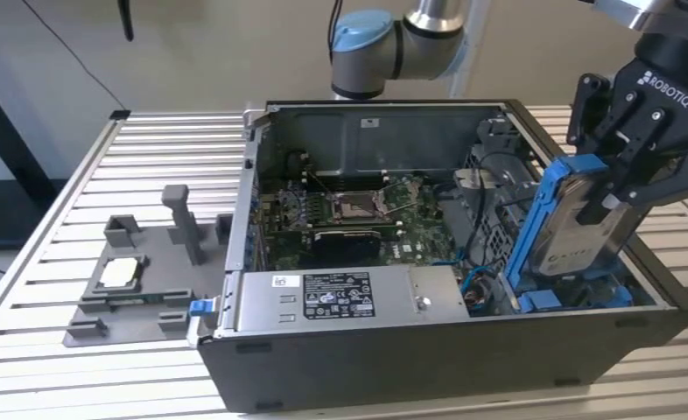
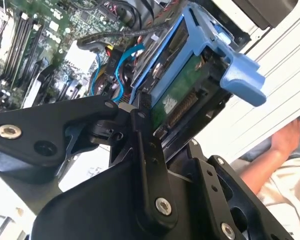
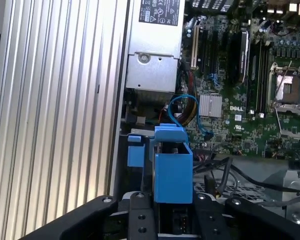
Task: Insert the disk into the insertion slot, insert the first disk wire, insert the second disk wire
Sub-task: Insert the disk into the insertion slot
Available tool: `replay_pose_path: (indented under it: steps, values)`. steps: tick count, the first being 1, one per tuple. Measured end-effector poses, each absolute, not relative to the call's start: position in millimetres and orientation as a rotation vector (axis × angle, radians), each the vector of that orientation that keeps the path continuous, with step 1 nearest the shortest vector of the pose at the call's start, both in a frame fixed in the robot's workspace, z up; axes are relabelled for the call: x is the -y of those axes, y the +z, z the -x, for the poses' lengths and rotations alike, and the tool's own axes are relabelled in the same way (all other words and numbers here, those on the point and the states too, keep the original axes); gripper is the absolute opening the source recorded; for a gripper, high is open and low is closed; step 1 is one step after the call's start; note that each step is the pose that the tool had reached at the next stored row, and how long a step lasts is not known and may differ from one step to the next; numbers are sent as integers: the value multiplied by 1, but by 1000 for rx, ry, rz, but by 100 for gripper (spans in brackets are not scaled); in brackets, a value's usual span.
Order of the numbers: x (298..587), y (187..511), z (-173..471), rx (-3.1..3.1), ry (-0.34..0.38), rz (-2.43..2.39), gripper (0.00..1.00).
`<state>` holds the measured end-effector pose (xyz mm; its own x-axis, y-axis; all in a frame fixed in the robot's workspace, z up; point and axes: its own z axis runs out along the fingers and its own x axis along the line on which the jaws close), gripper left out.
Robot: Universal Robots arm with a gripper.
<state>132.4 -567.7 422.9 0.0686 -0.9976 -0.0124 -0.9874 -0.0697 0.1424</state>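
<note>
My black gripper point(image 1: 607, 188) is shut on the disk point(image 1: 566, 245), a silver-grey drive in a bright blue carrier. In the exterior view the disk stands on edge and tilted at the open computer case's right front corner. Its lower end reaches down into the insertion slot point(image 1: 578, 296), a dark bay with blue tabs. Both wrist views show the blue carrier point(image 2: 190, 85) point(image 3: 172, 170) held between my fingers point(image 2: 147, 150). Loose blue wires point(image 3: 182, 102) point(image 1: 475, 284) lie beside the bay, between it and the power supply.
The case sits on a slatted aluminium table point(image 1: 99, 157). Inside it are the silver power supply point(image 1: 320, 297) along the front wall and the motherboard point(image 1: 344, 214). A grey fixture holding a chip point(image 1: 122, 273) stands at the exterior view's left. A person's hand point(image 2: 285, 140) rests beyond the case.
</note>
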Motion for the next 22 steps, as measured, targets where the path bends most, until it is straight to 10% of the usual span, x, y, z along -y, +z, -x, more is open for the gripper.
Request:
replay_pose_path:
  steps: [22]
  values:
    - [569, 436, -143, 2046, -220, -2195, 32]
